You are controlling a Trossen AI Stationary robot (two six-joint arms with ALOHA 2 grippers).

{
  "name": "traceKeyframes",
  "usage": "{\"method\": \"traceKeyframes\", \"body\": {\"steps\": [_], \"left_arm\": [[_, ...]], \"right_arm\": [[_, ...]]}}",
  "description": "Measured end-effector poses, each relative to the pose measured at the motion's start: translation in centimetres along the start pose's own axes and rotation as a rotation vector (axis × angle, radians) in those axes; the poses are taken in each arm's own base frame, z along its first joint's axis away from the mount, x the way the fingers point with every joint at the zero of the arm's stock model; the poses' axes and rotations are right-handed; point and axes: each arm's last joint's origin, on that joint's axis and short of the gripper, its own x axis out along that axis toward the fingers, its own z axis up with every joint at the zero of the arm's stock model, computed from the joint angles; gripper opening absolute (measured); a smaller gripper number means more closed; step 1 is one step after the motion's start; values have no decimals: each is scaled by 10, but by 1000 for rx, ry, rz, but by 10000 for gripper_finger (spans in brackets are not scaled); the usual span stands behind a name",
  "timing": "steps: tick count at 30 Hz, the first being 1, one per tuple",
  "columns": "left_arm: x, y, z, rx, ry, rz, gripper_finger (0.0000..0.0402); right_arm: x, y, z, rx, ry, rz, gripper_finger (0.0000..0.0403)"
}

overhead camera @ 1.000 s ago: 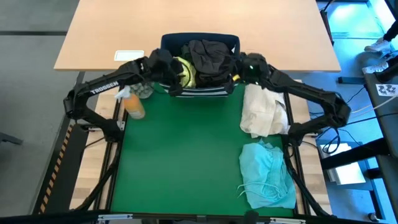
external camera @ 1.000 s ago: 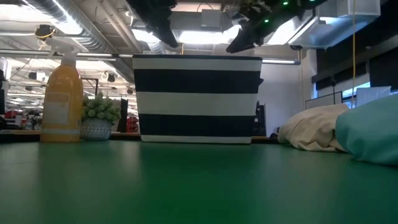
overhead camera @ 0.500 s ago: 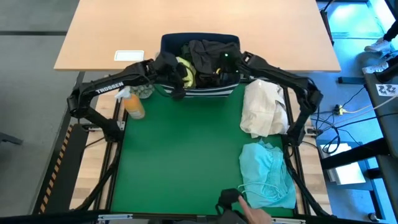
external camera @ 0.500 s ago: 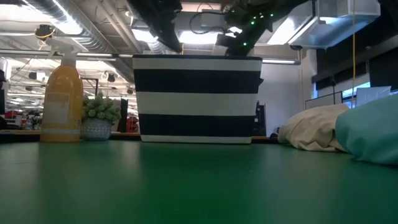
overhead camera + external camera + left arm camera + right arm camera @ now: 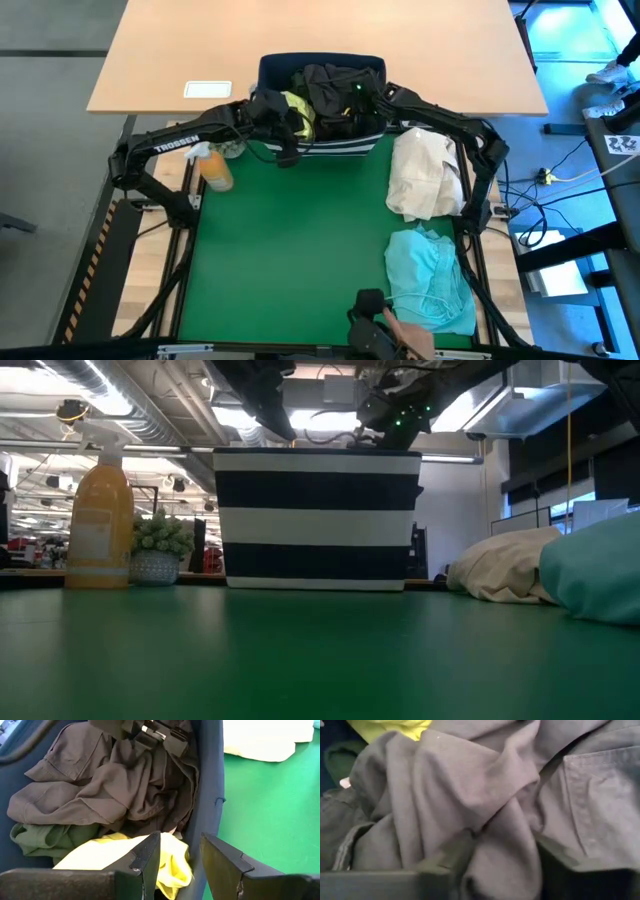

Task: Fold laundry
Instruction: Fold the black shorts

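Nearest the table's front edge, well apart from both grippers, a turquoise garment [image 5: 430, 282] is lying loose on the green mat [image 5: 290, 250], and a person's hand [image 5: 400, 335] is showing at the edge just beside it. Farther in, between that garment and the right gripper, a cream bundle [image 5: 422, 178] is resting on the mat.

The rest of the laundry is sitting heaped in the navy bin [image 5: 322, 150] at the mat's far edge, which is why both arms are reaching there. The left gripper [image 5: 180, 857] is hovering over the bin's near corner with its fingers parted and nothing between them; the yellow-green shirt [image 5: 120, 857] is lying directly below and ahead of it, likely its target. The right gripper [image 5: 362, 100] is pressing down into the charcoal grey garment [image 5: 485, 795], its fingers [image 5: 450, 857] sitting on either side of a raised fold of the cloth; whether they are pinching that fold yet cannot be told. Beyond the grey cloth, a dark olive piece [image 5: 45, 840] is lying low against the bin's wall, hardest to reach.

Off to the left gripper's outer side, a spray bottle [image 5: 213, 166] and a small plant pot [image 5: 160, 555] are standing clear of the work.
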Motion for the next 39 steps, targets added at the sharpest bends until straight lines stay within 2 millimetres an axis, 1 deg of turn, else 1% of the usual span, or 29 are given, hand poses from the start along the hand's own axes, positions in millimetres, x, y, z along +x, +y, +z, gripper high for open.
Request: {"method": "traceKeyframes", "body": {"steps": [3, 4, 5, 8, 11, 13, 15, 17, 19, 21, 24, 26, 29, 33, 36, 39], "left_arm": [[0, 0, 0, 0, 0, 1, 134], [0, 0, 0, 0, 1, 3, 134], [0, 0, 0, 0, 2, 4, 134], [0, 0, -1, 1, 8, 5, 134], [0, 0, -2, 3, 22, 1, 134], [0, -1, -3, 5, 31, -2, 134], [0, -1, -4, 6, 41, -5, 134], [0, -1, -4, 7, 44, -7, 134], [0, -1, -4, 7, 46, -3, 134], [0, -1, -5, 8, 52, 5, 134], [0, -1, -7, 12, 80, 14, 134], [0, -1, -8, 14, 91, 12, 134], [0, -1, -9, 14, 99, 20, 134], [-1, -2, -10, 1, 118, 22, 134], [-1, -2, -13, -39, 142, 16, 134], [-2, -6, -15, -61, 174, 0, 134]], "right_arm": [[-6, -6, 6, 6, -18, -14, 37], [-10, -10, 9, 15, -33, -25, 20], [-15, -14, 13, 26, -47, -37, 15], [-33, -29, 27, 78, -91, -68, 25], [-59, -44, 43, 106, -146, -95, 11], [-82, -53, 56, 114, -198, -100, 6], [-109, -62, 68, 132, -262, -126, 9], [-139, -66, 80, 133, -323, -145, 9], [-170, -67, 91, 124, -383, -154, 5], [-198, -61, 98, 110, -475, -184, 5], [-239, -47, 99, 74, -588, -196, 5], [-267, -39, 98, 67, -644, -186, 3], [-299, -24, 94, 46, -705, -144, 4], [-330, -1, 88, 2, -753, -27, 2], [-352, 17, 82, -52, -795, 72, 2], [-376, 36, 77, -103, -855, 157, 2]]}}
